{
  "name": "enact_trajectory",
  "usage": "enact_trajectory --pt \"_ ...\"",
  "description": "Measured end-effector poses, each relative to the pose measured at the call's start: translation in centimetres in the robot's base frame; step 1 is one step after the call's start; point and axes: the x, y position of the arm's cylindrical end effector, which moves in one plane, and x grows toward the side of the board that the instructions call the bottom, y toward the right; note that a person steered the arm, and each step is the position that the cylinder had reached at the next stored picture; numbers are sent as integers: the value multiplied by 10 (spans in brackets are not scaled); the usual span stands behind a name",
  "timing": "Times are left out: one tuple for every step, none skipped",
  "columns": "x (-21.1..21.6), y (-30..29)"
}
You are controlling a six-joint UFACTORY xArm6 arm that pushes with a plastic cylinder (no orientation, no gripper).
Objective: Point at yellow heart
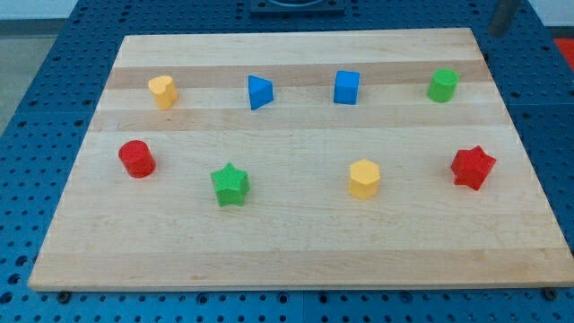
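Observation:
The yellow heart stands on the wooden board at the upper left. My rod shows as a dark, blurred bar at the view's top right, with my tip just beyond the board's top right corner. The tip is far to the right of the yellow heart and touches no block. The nearest block to it is the green cylinder, below and to its left.
A blue triangle and a blue cube sit in the upper row. A red cylinder, green star, yellow hexagon and red star sit in the lower row.

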Motion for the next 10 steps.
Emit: enact_trajectory --pt "0 0" --pt "12 -2" --pt "66 -8" --pt "37 -63" --pt "-11 -103" --pt "-11 -109" --pt "-11 -128" --pt "-2 -210" --pt "7 -254" --pt "7 -254"
